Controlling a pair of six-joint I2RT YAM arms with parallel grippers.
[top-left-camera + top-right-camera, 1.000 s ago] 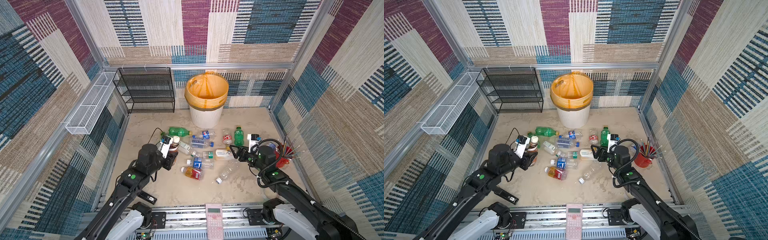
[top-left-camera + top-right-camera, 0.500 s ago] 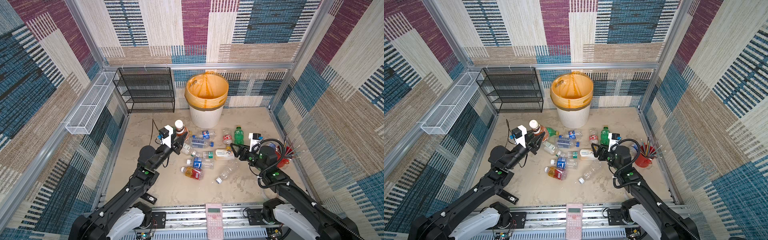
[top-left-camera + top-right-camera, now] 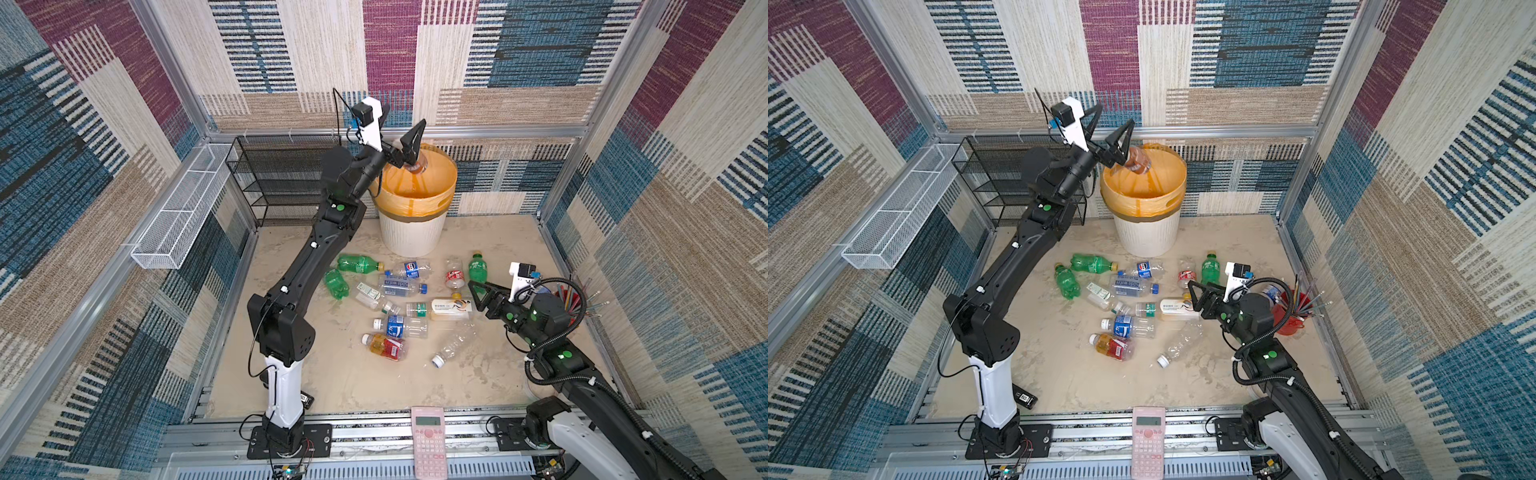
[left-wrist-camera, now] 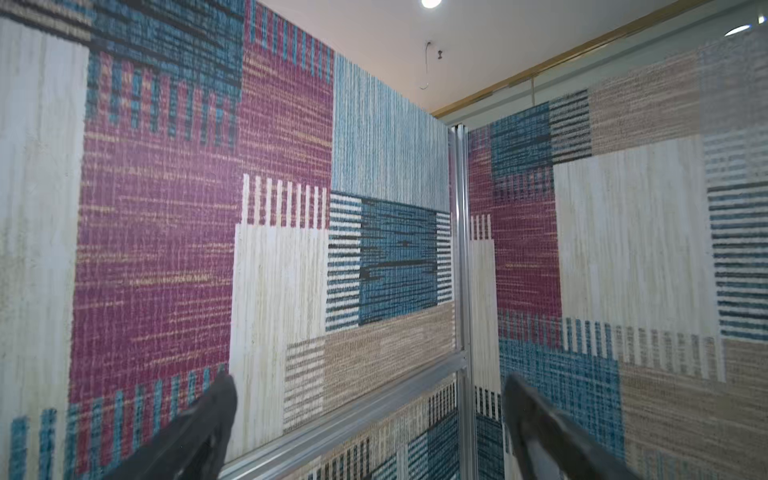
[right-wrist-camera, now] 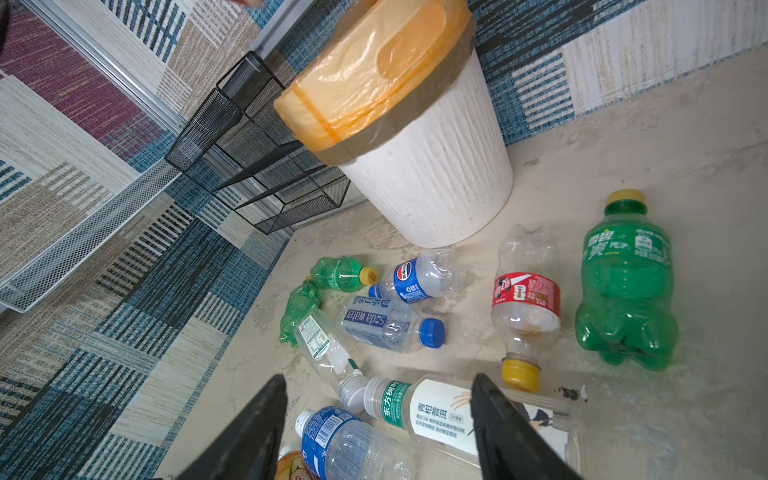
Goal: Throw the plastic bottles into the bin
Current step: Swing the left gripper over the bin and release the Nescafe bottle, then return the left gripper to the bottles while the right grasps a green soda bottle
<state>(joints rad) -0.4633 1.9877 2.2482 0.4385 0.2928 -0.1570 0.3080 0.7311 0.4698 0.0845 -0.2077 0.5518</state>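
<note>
The bin (image 3: 1145, 239) is a round white tub with ribbed walls, standing at the back wall with a translucent orange-yellow bag (image 3: 1142, 199) folded over its rim. On the mottled beige floor (image 3: 353, 390) in front of it lie the plastic bottles (image 3: 399, 286), thin and crinkled, some clear with blue or red labels, some green with yellow caps. One green bottle (image 5: 627, 282) stands upright. The left arm stretches up and forward, its forearm rising steeply, so that the left gripper (image 3: 1115, 115) hangs over the near left edge of the bin's mouth. Its black fingers (image 4: 208, 419) are spread wide and hold nothing. A brown bottle (image 3: 1138, 160) sits just beside the lower finger, over the mouth, blurred and free of the grip. The right arm is folded low. The right gripper (image 5: 380, 380) points along the floor with its jaws apart and nothing clamped. A cream-labelled bottle (image 3: 451, 309) lies on its side just past the tips.
</note>
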